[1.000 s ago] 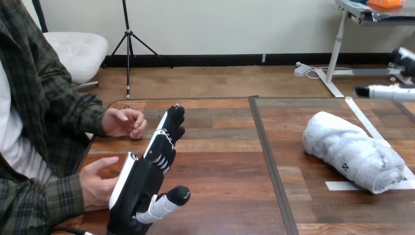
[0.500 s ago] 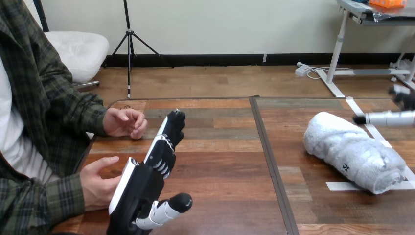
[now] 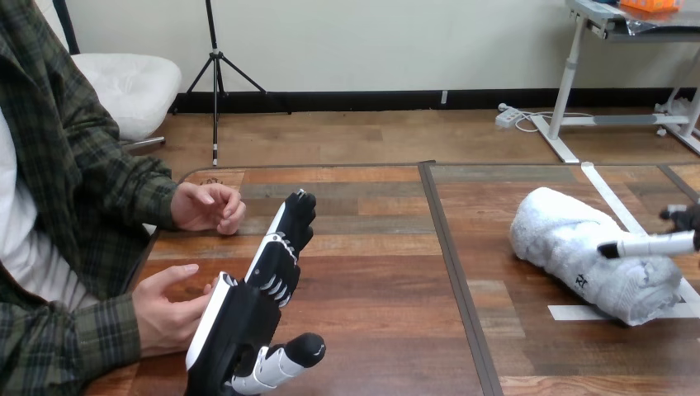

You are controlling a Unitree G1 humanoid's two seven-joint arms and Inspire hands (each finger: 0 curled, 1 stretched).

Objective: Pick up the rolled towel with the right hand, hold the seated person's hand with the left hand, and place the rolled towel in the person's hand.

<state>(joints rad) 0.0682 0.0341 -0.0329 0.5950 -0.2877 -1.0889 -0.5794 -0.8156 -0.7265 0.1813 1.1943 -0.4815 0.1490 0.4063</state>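
Left hand (image 3: 248, 309) is held open with straight fingers, set on edge just beside the person's nearer hand (image 3: 165, 309). Right hand (image 3: 652, 244) is stretched open at the view's right edge over the rolled towel (image 3: 561, 235). Bare wooden table (image 3: 371, 289) is left between the two hands.

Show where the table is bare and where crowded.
Bare: the table between the left hand and the rolled towel. Crowded: left edge, the person's nearer hand and farther hand; right edge, the right hand at the towel.
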